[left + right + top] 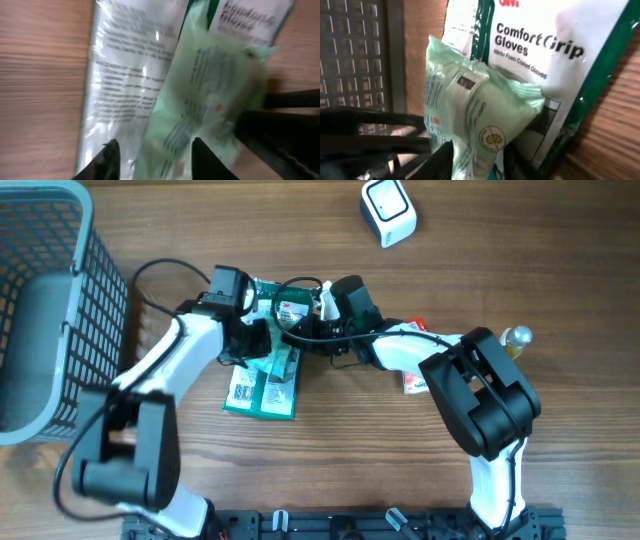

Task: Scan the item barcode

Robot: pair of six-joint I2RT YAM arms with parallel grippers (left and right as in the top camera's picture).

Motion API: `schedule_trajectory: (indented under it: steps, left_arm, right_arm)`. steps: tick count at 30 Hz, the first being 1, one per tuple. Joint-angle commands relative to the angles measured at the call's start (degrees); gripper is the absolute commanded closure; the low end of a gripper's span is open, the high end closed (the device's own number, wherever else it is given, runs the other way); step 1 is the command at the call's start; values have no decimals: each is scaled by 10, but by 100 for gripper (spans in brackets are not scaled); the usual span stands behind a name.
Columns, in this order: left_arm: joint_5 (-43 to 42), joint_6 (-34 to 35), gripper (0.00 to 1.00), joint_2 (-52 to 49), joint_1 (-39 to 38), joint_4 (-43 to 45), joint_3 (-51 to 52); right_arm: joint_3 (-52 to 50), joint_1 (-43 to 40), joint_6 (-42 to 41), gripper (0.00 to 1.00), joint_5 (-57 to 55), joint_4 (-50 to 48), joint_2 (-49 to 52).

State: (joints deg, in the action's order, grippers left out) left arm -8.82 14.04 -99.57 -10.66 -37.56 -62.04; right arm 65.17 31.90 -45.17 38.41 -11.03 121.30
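Observation:
A pale green packet (pixel 470 105) with a small dark printed block on its face lies between the two arms, on top of a white and green glove package (pixel 262 392) lying on the table. My right gripper (pixel 479 162) is opening around the packet's lower end. My left gripper (pixel 155 161) straddles the same packet (pixel 210 100). Its jaws stand apart, with a gap showing beside the left finger (pixel 107 160). The white scanner (pixel 388 212) sits at the table's far side, away from both grippers.
A grey wire basket (pixel 50 310) fills the left edge and shows behind the packet in the right wrist view. A small red and white packet (pixel 414 358) lies under the right arm. A round metallic object (pixel 517 337) rests further right.

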Motion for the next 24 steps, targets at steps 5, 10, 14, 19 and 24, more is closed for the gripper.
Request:
schedule_trajectory:
  steps: [5, 10, 14, 19, 24]
  left_arm:
    - [-58, -2, 76, 117, 22, -25, -25]
    - [-66, -2, 96, 93, 22, -19, -25]
    - [-136, -12, 96, 49, 27, -23, -25]
    - [-177, -19, 94, 5, 43, -38, -25]
    - [-177, -34, 94, -31, 66, -47, -25]
  right_arm:
    - [0, 4, 32, 63, 24, 43, -70]
    - [0, 1, 34, 80, 29, 80, -90]
    - [0, -12, 39, 96, 21, 27, -90]
    - [0, -12, 45, 96, -4, -17, -90]
    - [0, -12, 45, 96, -45, -23, -87]
